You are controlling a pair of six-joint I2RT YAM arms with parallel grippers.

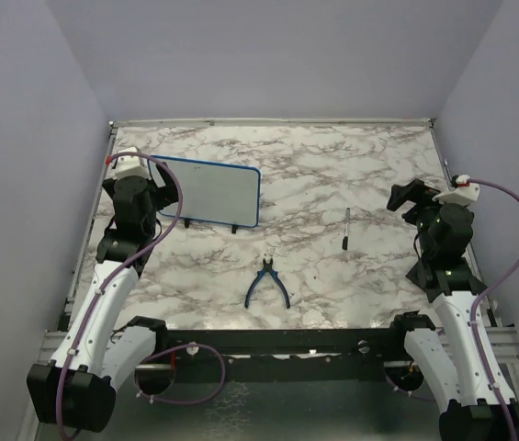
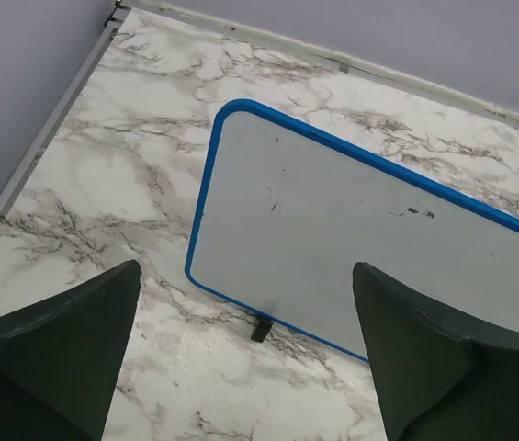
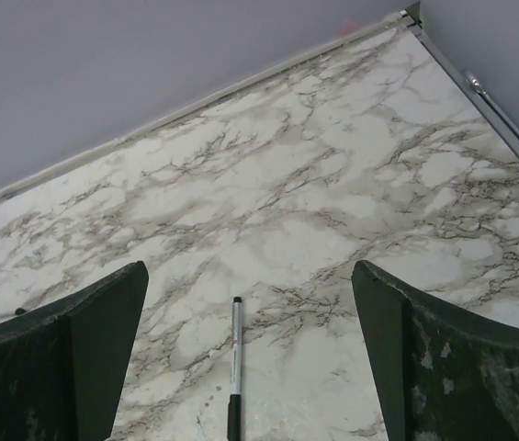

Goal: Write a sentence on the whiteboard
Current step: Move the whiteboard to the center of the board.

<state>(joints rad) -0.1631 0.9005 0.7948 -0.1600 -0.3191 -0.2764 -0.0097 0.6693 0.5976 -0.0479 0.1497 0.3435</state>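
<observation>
Our left gripper [image 2: 245, 271] and right gripper [image 3: 250, 268] both gape empty. The thin pen [image 3: 235, 354] may roll from our pinch; the board [image 2: 351, 239] may skid under writing pressure.

No legible text appears in any view. On the whiteboard [image 2: 332, 239] you see only a few short black marks [image 2: 412, 212], none forming a readable letter. The pen [image 3: 234, 367] bears a small reddish print, too small to read.

Robot lab cell (plain walls [image 1: 268, 55], marble tabletop [image 1: 351, 175])
</observation>
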